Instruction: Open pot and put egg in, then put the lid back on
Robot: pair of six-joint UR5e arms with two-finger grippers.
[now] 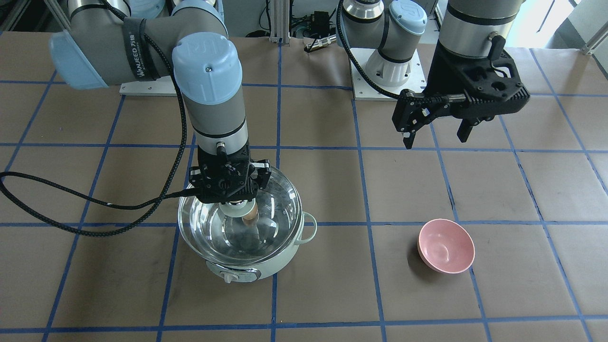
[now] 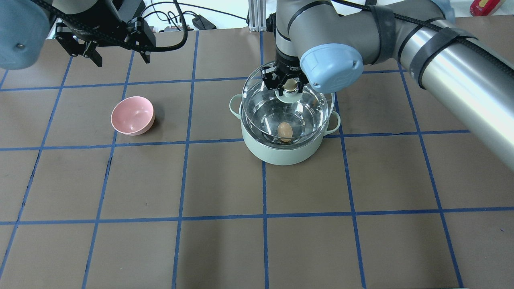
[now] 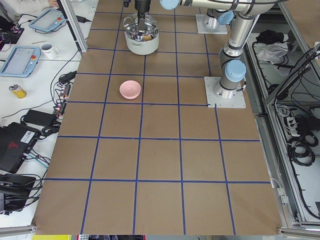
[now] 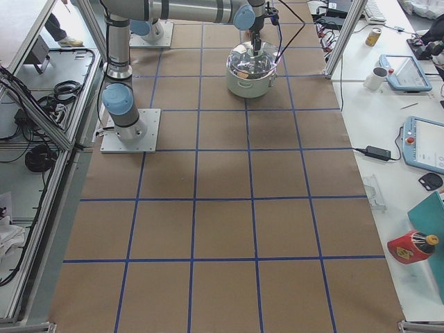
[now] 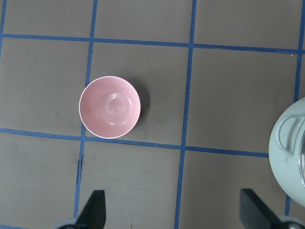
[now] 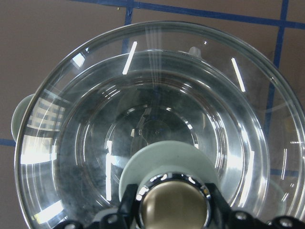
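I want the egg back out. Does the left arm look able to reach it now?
Probably not: the lid, gripped by the right end effector, covers the pot with the egg inside.

Left end effector (image 1: 435, 141) spread, right (image 2: 290, 85) clenched

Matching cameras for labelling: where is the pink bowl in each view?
Front-facing: pink bowl lower right.
Overhead: pink bowl left of centre.
Exterior left: pink bowl upper left of centre.
Exterior right: not visible.
Left wrist: pink bowl centre-left.
Right wrist: absent.
Shared landmark: the pot.
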